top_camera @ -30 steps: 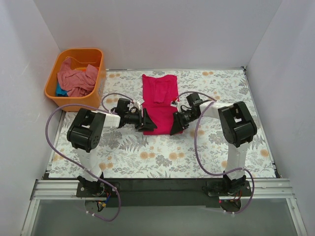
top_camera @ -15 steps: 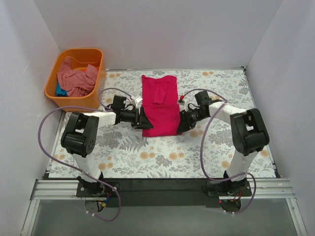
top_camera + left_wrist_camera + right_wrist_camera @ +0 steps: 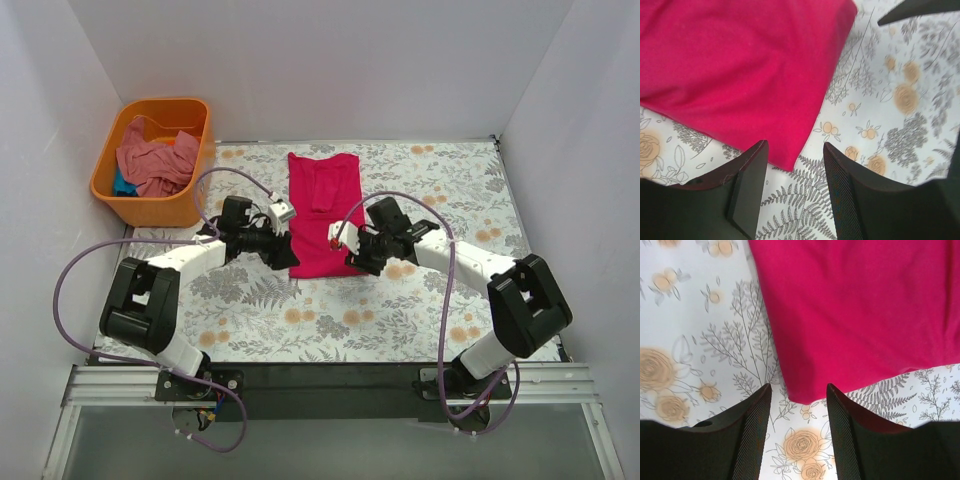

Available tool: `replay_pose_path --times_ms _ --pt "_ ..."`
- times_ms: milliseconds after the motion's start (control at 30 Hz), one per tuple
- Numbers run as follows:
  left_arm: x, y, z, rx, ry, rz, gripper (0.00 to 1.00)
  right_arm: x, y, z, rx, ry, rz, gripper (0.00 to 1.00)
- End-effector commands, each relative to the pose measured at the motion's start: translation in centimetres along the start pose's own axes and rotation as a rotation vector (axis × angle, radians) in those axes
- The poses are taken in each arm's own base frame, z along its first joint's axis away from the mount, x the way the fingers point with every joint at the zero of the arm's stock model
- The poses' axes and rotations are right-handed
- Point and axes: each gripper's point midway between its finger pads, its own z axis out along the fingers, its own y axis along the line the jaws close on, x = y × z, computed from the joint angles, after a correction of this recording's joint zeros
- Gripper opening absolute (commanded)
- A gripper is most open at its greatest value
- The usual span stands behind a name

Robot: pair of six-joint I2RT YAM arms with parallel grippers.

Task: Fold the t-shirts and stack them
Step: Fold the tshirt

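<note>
The crimson-pink t-shirt [image 3: 324,213] lies folded into a narrow strip in the middle of the table. My left gripper [image 3: 288,258] is open and empty over its near left corner, which shows in the left wrist view [image 3: 785,161]. My right gripper [image 3: 350,257] is open and empty over its near right corner, which shows in the right wrist view [image 3: 805,397]. Neither gripper holds cloth. A salmon-pink t-shirt [image 3: 152,160] and a bit of a teal-blue one [image 3: 122,186] lie in the orange tub [image 3: 150,210].
The floral table cloth [image 3: 300,320] covers the table. The orange tub stands at the back left corner. White walls close in the back and both sides. Purple cables loop from both arms.
Both grippers have lifted a little and turned over the near corners of the crimson-pink t-shirt. Its near edge now lies flat where the grippers were folding it a second ago.
</note>
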Motion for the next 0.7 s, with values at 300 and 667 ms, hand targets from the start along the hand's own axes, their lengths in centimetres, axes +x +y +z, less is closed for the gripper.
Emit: replay_pose_path --times_ms 300,667 --pt "2.8 -0.4 2.2 -0.026 0.076 0.379 0.47 3.5 -0.9 3.1 0.051 0.102 -0.123 0.54" --pt "6.3 1.1 3.7 -0.052 0.190 0.481 0.43 6.6 1.7 4.5 -0.042 0.152 -0.117 0.45"
